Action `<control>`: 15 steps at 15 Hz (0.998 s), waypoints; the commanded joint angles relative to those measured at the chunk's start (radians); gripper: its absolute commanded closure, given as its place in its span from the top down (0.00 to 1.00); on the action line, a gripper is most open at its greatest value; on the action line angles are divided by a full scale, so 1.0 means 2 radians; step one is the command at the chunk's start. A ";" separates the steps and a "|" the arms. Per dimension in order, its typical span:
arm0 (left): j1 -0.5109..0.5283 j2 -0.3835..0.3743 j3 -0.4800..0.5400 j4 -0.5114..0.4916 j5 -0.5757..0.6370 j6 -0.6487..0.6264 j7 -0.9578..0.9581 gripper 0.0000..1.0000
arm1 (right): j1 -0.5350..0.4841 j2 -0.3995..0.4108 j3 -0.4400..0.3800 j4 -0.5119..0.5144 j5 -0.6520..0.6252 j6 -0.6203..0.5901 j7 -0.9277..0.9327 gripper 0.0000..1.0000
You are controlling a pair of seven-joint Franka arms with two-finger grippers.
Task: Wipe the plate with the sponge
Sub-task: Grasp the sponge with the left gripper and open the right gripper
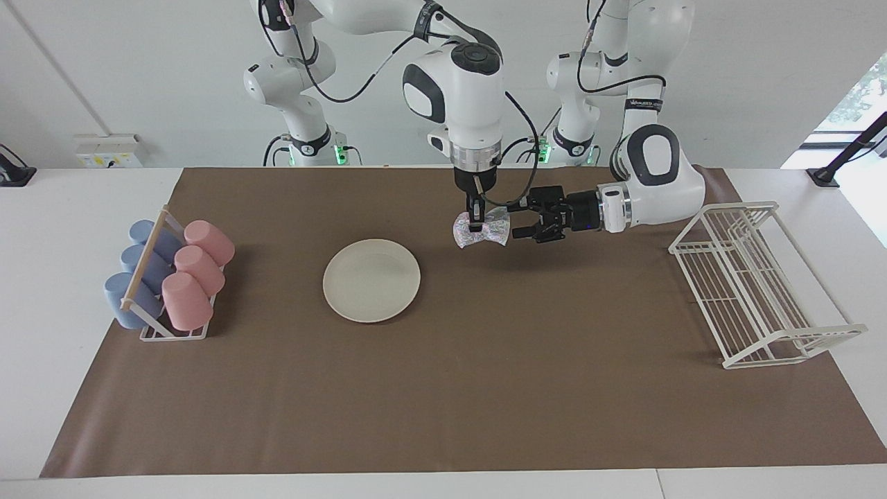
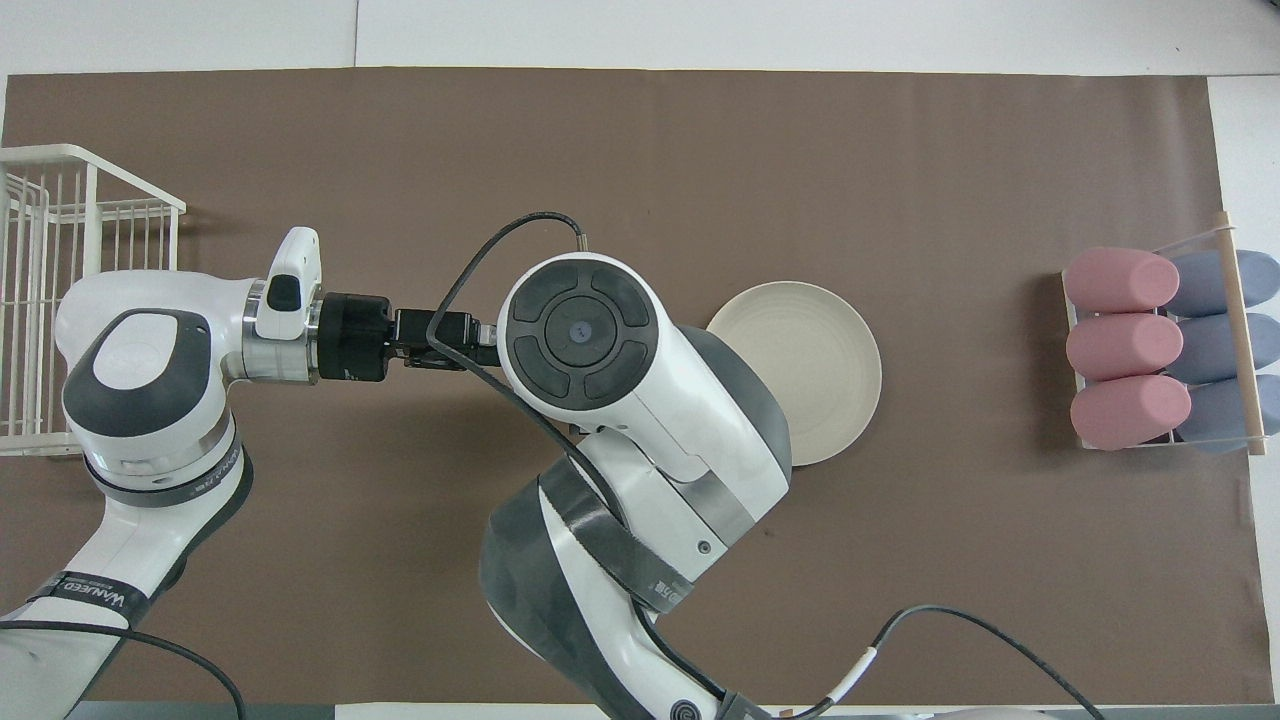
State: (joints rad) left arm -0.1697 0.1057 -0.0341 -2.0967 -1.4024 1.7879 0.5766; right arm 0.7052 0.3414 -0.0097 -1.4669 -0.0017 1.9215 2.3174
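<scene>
Facing view: right gripper [image 1: 475, 225] hangs above the brown mat [image 1: 443, 388], clamped on the sponge [image 1: 481, 229], whose long axis points toward the left gripper [image 1: 524, 220]. Left gripper's jaws stand apart beside the sponge. Plate [image 1: 371, 280] lies on the mat toward the right arm's end, untouched.

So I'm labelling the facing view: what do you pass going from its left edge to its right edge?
Cup rack with blue and pink cups → plate → sponge in the right gripper → left gripper → white wire rack.
</scene>
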 commanded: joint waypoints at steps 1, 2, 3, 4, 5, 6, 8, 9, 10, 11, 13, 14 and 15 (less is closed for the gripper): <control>-0.013 0.005 0.007 0.008 -0.001 0.000 -0.004 0.43 | -0.001 -0.006 0.001 -0.010 0.010 0.006 0.008 0.00; -0.010 0.005 0.007 0.008 0.004 -0.001 -0.004 0.37 | -0.001 -0.006 0.001 -0.010 0.010 0.006 0.008 0.00; -0.011 0.005 0.006 0.010 0.014 0.000 -0.003 0.26 | -0.001 -0.006 0.001 -0.010 0.010 0.006 0.008 0.00; -0.013 0.007 0.006 0.011 0.016 -0.001 -0.003 0.13 | -0.001 -0.006 0.001 -0.009 0.010 0.006 0.008 0.00; -0.013 0.007 0.006 0.011 0.017 -0.001 -0.003 0.02 | -0.001 -0.006 0.001 -0.009 0.010 0.006 0.008 0.00; -0.013 0.007 0.006 0.011 0.018 -0.003 -0.005 0.00 | -0.001 -0.006 0.001 -0.010 0.010 0.005 0.008 0.00; -0.011 0.007 0.007 0.011 0.018 -0.007 -0.007 0.00 | -0.002 -0.006 0.001 -0.009 0.010 0.003 0.008 0.00; -0.011 0.007 0.007 0.011 0.019 -0.007 -0.007 0.00 | -0.002 -0.006 0.001 -0.010 0.010 0.003 0.008 0.00; -0.011 0.007 0.007 0.011 0.020 -0.009 -0.009 0.00 | -0.002 -0.006 0.001 -0.010 0.010 0.003 0.007 0.00; -0.010 0.007 0.007 0.011 0.022 -0.010 -0.014 0.00 | -0.003 -0.006 0.001 -0.010 0.010 0.002 0.007 0.00; -0.008 0.006 0.007 0.011 0.031 -0.016 -0.015 0.00 | -0.003 -0.007 0.001 -0.009 0.011 -0.007 0.007 0.00; -0.007 0.006 0.007 0.011 0.031 -0.017 -0.015 0.00 | -0.003 -0.007 0.001 -0.009 0.010 -0.017 0.006 0.28; -0.007 0.006 0.007 0.011 0.031 -0.017 -0.015 0.00 | -0.002 -0.008 0.000 -0.009 0.010 -0.026 0.006 0.99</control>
State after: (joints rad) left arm -0.1775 0.1071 -0.0335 -2.0955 -1.3636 1.7777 0.5665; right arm 0.7053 0.3412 -0.0088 -1.4676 0.0056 1.9014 2.3174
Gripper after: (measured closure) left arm 0.952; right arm 0.833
